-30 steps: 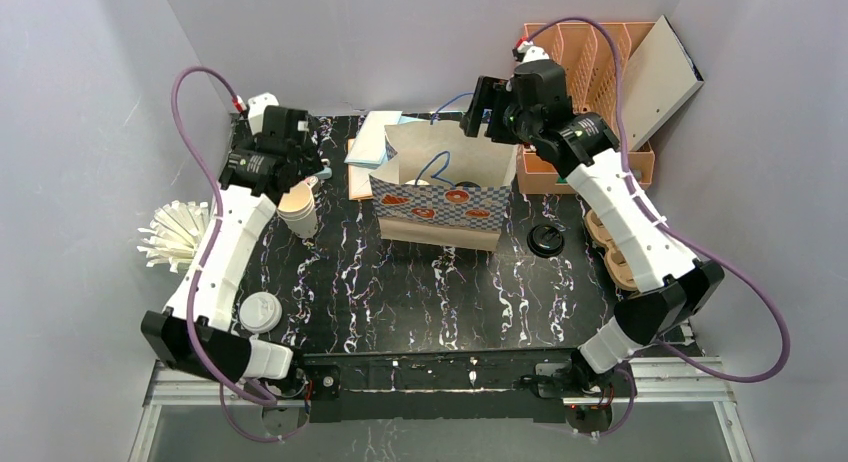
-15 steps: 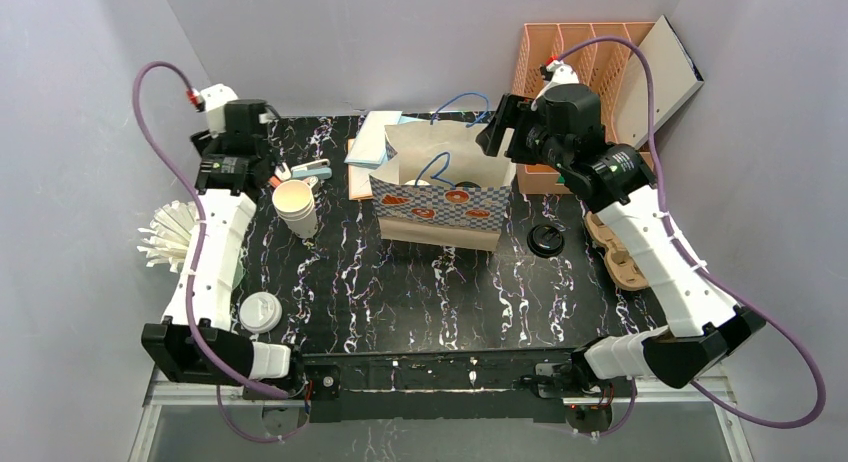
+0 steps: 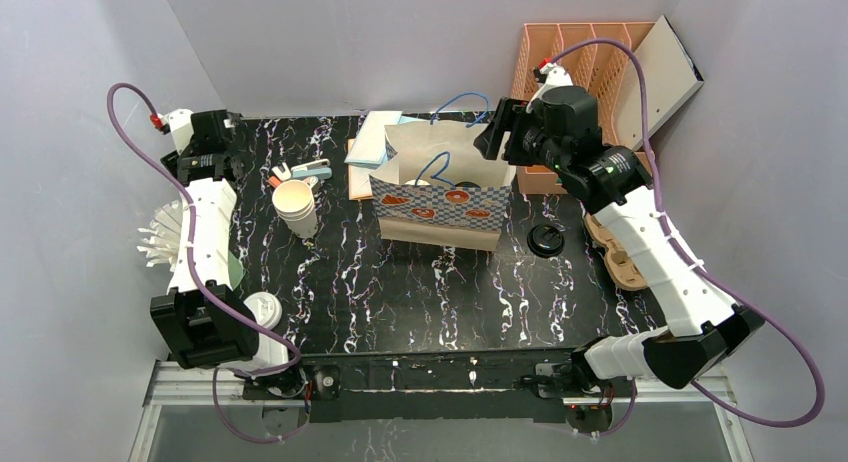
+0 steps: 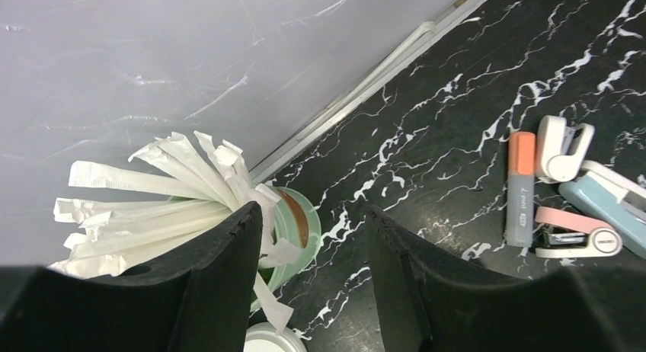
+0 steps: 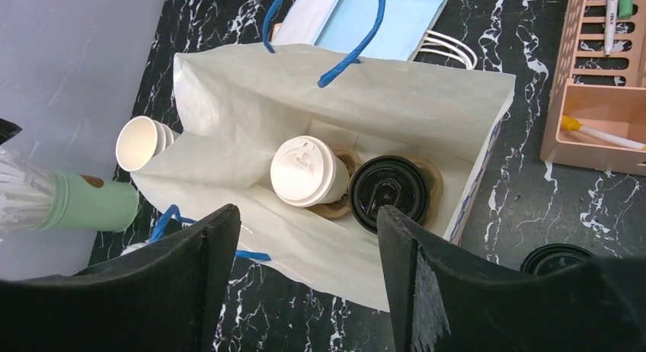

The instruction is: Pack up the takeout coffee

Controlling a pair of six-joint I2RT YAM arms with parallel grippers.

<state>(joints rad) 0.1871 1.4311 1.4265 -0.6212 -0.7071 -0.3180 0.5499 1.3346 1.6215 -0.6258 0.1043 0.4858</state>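
No dark green cup wall shows in any view. The white paper bag (image 5: 251,116) with blue handles stands open at the back middle of the table, also in the top view (image 3: 445,187). Inside it a cardboard carrier holds a white-lidded cup (image 5: 308,171) and a black-lidded cup (image 5: 391,192); the white one's side shows too. My right gripper (image 5: 308,215) is open and empty, hovering above the bag's right side. My left gripper (image 4: 314,219) is open and empty at the back left corner (image 3: 205,142), above the table beside the straw holder.
Stacked cream cups (image 3: 297,207) stand left of the bag. The light green straw holder (image 4: 301,226) and a white lid (image 3: 262,310) are at the left. Highlighter and staplers (image 4: 564,188) lie at the back. Black lid (image 3: 546,239), cardboard carrier (image 3: 615,247) and orange organiser (image 3: 590,72) are at the right.
My left arm has swung left, away from the cream cups to the back left corner. My right gripper has shifted slightly right above the bag. Both stay open.
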